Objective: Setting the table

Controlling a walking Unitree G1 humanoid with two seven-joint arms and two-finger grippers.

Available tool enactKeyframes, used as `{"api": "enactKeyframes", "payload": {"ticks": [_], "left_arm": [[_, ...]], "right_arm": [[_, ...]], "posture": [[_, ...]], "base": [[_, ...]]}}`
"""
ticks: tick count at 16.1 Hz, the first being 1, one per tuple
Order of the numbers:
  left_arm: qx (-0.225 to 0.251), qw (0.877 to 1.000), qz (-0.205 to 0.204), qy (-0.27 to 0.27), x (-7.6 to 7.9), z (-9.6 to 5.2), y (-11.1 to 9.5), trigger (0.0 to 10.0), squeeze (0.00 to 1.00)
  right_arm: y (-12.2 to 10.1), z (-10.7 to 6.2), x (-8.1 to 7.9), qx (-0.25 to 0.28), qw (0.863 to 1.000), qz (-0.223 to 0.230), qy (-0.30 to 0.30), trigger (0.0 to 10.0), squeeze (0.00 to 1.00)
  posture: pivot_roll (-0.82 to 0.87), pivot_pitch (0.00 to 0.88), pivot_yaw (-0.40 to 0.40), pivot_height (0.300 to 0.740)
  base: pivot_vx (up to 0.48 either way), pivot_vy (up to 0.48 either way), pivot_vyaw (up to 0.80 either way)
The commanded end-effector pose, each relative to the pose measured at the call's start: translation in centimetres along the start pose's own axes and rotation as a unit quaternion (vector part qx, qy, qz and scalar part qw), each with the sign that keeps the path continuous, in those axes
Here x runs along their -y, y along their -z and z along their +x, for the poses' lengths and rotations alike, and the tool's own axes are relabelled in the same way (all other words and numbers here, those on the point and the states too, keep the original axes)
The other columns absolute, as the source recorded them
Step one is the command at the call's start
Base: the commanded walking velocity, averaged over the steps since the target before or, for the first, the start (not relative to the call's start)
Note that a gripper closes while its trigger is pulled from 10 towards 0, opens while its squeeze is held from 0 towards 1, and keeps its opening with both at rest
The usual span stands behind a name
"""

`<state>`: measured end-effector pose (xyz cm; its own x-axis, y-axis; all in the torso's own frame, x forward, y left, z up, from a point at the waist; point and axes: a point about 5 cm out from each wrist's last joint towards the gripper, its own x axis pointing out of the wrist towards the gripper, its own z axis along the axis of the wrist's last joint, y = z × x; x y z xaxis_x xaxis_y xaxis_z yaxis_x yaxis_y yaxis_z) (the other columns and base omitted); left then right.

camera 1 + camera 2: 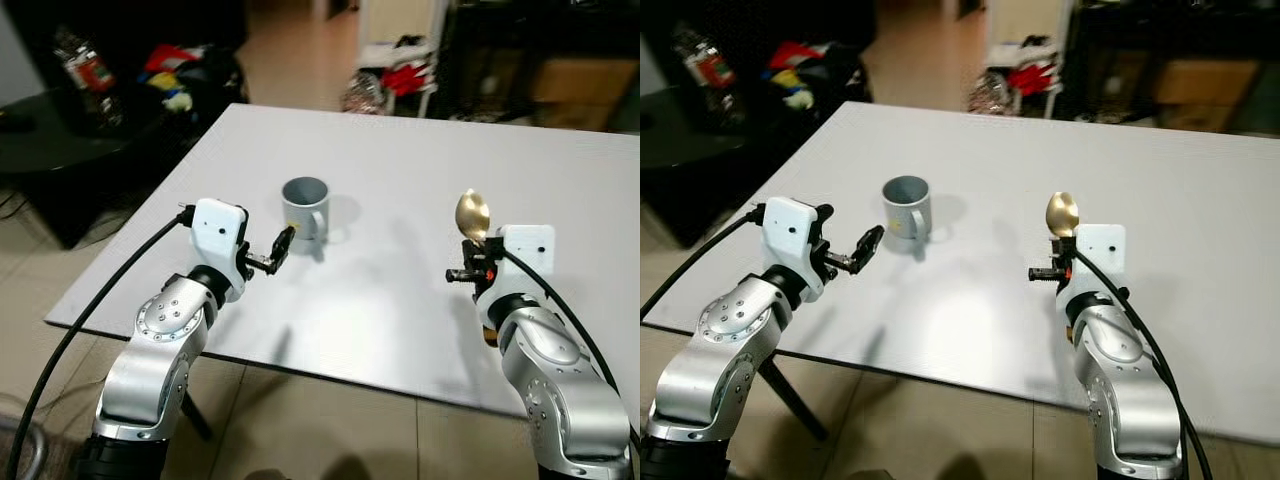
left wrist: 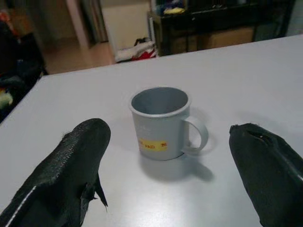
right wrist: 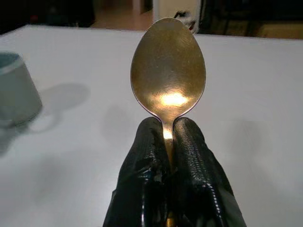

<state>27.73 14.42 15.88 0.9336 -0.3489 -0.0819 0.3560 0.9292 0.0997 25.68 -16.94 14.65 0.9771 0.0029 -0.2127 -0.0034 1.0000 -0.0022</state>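
Note:
A grey metal mug (image 1: 305,207) stands upright on the white table (image 1: 400,310), its handle turned toward the near right. My left gripper (image 1: 279,251) hovers just short of the mug on its near left side, open, with nothing between its fingers; in the left wrist view the mug (image 2: 159,120) sits ahead between the two spread fingers (image 2: 71,161). My right gripper (image 1: 467,264) is held above the right part of the table, shut on the handle of a gold spoon (image 1: 472,214) whose bowl points up. The spoon's bowl (image 3: 168,71) rises from the closed fingertips.
The table's near edge (image 1: 300,370) runs just under both arms, with tiled floor below. A dark low cabinet with a bottle (image 1: 88,70) stands to the far left. Bags and clutter (image 1: 395,75) lie on the floor beyond the table's far edge.

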Motion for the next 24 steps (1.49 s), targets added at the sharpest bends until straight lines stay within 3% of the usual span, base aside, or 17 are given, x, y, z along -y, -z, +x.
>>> {"api": "enactKeyframes", "payload": {"ticks": [1, 3, 8, 11, 16, 20, 24], "left_arm": [[0.004, 1.000, 0.008, -0.012, -0.8, -0.2, -0.3, 10.0, 0.00], [0.000, 0.999, 0.023, -0.023, -1.0, -0.2, -0.3, 10.0, 0.00], [0.000, 1.000, 0.030, -0.005, -0.8, -0.2, -0.6, 10.0, 0.00], [-0.006, 0.999, 0.036, 0.032, -0.5, -0.3, -0.7, 10.0, 0.00], [-0.026, 0.997, 0.045, 0.054, -0.4, -0.3, -0.5, 10.0, 0.00], [-0.060, 0.994, 0.037, 0.085, -0.2, -0.6, 0.1, 10.0, 0.00], [-0.091, 0.984, 0.026, 0.152, 0.8, -1.8, 0.7, 10.0, 0.00]], "right_arm": [[-0.4, 0.2, -0.6, 0.004, 1.000, 0.006, -0.013, 10.0, 0.00], [-0.3, 0.3, -0.6, 0.002, 1.000, 0.006, -0.016, 10.0, 0.00], [-0.1, 1.4, -1.0, -0.031, 0.999, 0.018, -0.030, 10.0, 0.00], [0.5, 2.8, -0.4, -0.071, 0.997, -0.010, -0.016, 10.0, 0.00], [0.2, 4.5, 0.7, -0.070, 0.997, -0.030, -0.020, 10.0, 0.00], [0.0, 7.1, 0.6, -0.083, 0.993, -0.043, -0.073, 10.0, 0.00], [0.1, 9.9, 1.2, -0.120, 0.987, -0.078, -0.070, 10.0, 0.00]], "posture": [[0.09, 0.000, 0.041, 0.740], [0.09, 0.000, 0.043, 0.740], [0.10, 0.000, 0.053, 0.740], [0.10, 0.000, 0.059, 0.740], [0.11, 0.000, 0.068, 0.740], [0.11, 0.000, 0.076, 0.740], [0.13, 0.000, 0.064, 0.740]], "base": [[0.000, 0.480, 0.00], [0.000, 0.240, 0.00], [0.000, -0.288, 0.00], [0.000, 0.000, 0.00], [0.000, 0.000, 0.00], [0.000, 0.000, 0.00], [0.000, 0.000, 0.00]]}}
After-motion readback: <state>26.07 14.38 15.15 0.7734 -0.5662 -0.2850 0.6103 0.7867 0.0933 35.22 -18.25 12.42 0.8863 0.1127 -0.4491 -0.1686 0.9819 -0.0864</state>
